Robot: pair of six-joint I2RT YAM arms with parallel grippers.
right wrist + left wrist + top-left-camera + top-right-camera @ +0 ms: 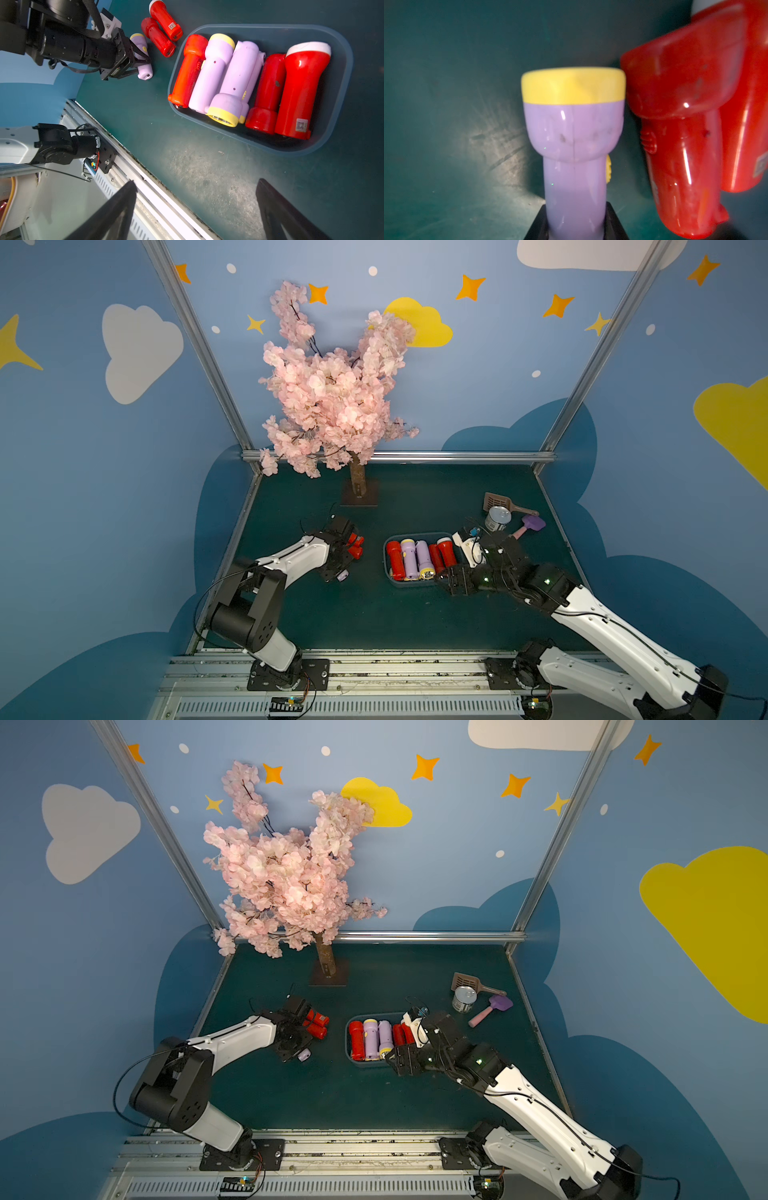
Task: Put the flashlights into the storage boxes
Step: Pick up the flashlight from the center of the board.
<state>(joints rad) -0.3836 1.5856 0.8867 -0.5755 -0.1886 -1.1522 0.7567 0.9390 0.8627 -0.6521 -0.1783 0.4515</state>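
Blue-grey tub (259, 28) holds red and lilac flashlights (299, 89) side by side. Outside, my left gripper (144, 66) clasps one lilac flashlight (573, 128), lying flat; two red flashlights (679, 83) lie alongside.

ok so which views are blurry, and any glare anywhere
left wrist view: lilac flashlight and red flashlight soft, white glare streaks on both; right wrist view: box sharp, right fingers blurred, bright washed patch on the mat; both top views: sharp, no glare.
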